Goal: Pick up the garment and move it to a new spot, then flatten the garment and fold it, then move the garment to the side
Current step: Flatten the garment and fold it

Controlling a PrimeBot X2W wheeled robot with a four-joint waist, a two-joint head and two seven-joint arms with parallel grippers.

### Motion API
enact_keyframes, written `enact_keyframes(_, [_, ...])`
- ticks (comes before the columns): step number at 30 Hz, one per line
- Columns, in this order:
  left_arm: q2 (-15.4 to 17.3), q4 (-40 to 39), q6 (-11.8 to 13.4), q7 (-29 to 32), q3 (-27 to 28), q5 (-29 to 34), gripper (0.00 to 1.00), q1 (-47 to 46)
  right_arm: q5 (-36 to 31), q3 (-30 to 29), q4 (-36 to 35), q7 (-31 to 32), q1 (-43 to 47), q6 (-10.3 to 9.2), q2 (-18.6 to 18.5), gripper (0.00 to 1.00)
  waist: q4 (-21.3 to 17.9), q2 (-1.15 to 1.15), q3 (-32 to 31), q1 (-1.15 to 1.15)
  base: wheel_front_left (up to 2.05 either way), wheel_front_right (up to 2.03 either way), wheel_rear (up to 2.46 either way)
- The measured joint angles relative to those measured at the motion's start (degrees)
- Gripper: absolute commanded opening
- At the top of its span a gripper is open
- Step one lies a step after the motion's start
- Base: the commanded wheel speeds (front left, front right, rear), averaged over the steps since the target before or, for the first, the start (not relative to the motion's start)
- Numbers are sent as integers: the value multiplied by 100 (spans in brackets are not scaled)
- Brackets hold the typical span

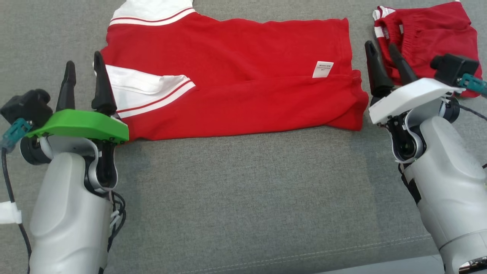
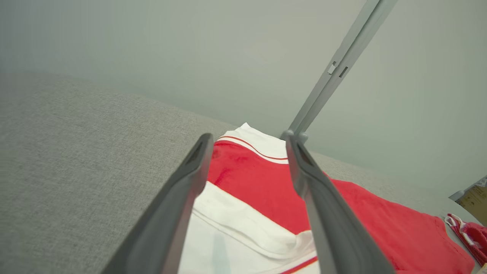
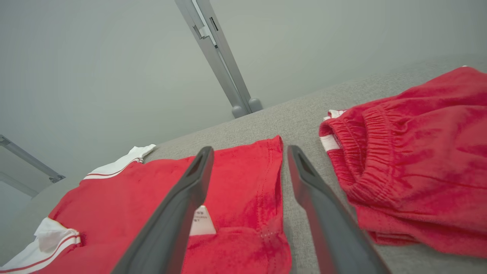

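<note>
- Nearest the robot, a grey woven upholstered surface (image 1: 243, 198) ran the full width of the head view, with a stitched seam (image 1: 304, 255) along its near edge.
- Two pale forearms rose from the bottom corners, the left wrist capped in green and the right in white.
- Left gripper (image 1: 84, 59): fingers apart, nothing between them. It was at the garment's left end. From the head view its inner finger overlapped the edge of the white sleeve (image 1: 144, 89); contact could not be confirmed.
- Right gripper (image 1: 380, 45): fingers apart and empty. In the right wrist view its fingers framed the right end of the red shirt.
- The garment (image 1: 236, 83), a red shirt with white, red-striped sleeves, lay flat across the middle of the surface. A near layer was lapped over its body. A white label (image 1: 323, 69) showed near its right end.
- A second red garment (image 1: 430, 34), with an elastic waistband, lay folded at the far right. It was apart from the shirt and partly hidden behind the right wrist.
- Beyond the surface's far edge stood a plain pale grey-green wall (image 2: 152, 45).
- A grey metal post (image 3: 217, 57) rose against that wall, directly behind the surface.
- A yellowish object (image 2: 475, 198) showed at the right edge of the left wrist view; too little was visible to identify it.
</note>
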Motion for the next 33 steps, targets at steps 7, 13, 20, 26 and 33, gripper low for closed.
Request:
enact_keyframes(7, [-54,291,-49,-16,202,-296,100,809,110,-79,56,-104,728,4,140,100,86,0,-233,0,0,0,0])
enact_keyframes(13, [-71,477,-155,-15,227,-514,100,1182,199,-99,113,-119,1145,4,250,100,151,0,-435,0,0,0,0])
enact_keyframes(20, [-88,760,-196,253,104,-715,100,1412,211,-3,137,-146,1313,5,369,100,84,0,-562,0,0,0,0])
enact_keyframes(26, [-94,836,-196,319,114,-806,100,1412,219,114,129,-160,1314,5,390,100,-14,0,-553,0,0,0,0])
enact_keyframes(33, [-113,842,-196,311,279,-1104,100,1385,233,180,130,-160,1321,7,428,100,-113,0,-468,0,0,0,0])
